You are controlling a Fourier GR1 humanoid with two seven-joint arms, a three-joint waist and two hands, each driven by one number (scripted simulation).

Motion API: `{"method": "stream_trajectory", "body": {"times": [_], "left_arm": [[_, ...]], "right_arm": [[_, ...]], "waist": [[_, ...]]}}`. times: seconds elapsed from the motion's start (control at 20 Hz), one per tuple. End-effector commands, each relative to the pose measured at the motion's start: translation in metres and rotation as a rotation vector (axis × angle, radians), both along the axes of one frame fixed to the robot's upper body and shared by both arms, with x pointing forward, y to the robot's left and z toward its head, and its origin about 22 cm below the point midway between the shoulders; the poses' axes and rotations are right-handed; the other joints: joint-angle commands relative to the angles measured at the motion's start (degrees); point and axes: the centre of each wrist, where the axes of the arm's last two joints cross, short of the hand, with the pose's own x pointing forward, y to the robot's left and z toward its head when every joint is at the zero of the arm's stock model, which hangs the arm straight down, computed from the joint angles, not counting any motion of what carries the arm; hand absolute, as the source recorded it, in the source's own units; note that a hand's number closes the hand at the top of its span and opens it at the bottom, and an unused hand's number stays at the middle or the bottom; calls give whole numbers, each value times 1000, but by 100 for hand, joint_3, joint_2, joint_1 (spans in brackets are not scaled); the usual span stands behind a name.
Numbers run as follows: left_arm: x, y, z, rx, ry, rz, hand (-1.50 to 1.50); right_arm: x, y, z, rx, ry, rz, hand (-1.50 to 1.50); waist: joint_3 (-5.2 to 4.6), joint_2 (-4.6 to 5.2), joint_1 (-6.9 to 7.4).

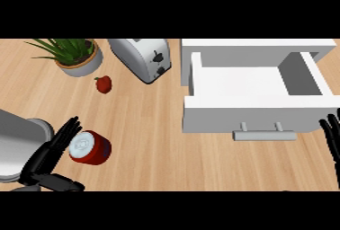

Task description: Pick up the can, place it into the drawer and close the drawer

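A red can (92,148) with a white lid lies on the wooden counter at the lower left. My left hand (51,150) is right beside it on its left, fingers straight and spread along the can's side, thumb low near the view's bottom edge. The white drawer (256,110) stands pulled open at the right, its inside bare, with a grey handle (263,133) on its front. My right hand (331,137) shows at the right edge next to the drawer's front corner, fingers straight and pointing up.
A silver toaster (143,57) lies at the back centre. A potted green plant (75,55) stands at the back left, with a small red pepper (104,84) in front of it. A large silver container (16,143) fills the lower left corner.
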Motion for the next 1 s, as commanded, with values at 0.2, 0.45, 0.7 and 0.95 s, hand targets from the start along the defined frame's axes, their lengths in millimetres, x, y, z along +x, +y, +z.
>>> {"method": "stream_trajectory", "body": {"times": [0.2, 0.45, 0.7, 0.95], "left_arm": [[-8, 0, -29, -4, 44, 18, -150], [32, -12, -13, -13, 28, 14, -150], [27, -14, -24, 2, 8, 15, -150], [17, -3, -20, -26, 26, 7, -150]], "right_arm": [[8, 2, -1, 4, -4, -1, -150], [-20, -3, 8, 9, 0, -2, -150], [-9, 16, 3, 10, -6, 2, -150], [-7, 1, 3, 6, 9, 1, -150]], "waist": [[1, 4, 2], [1, 0, -38], [1, 2, -11], [3, -2, 6]]}}
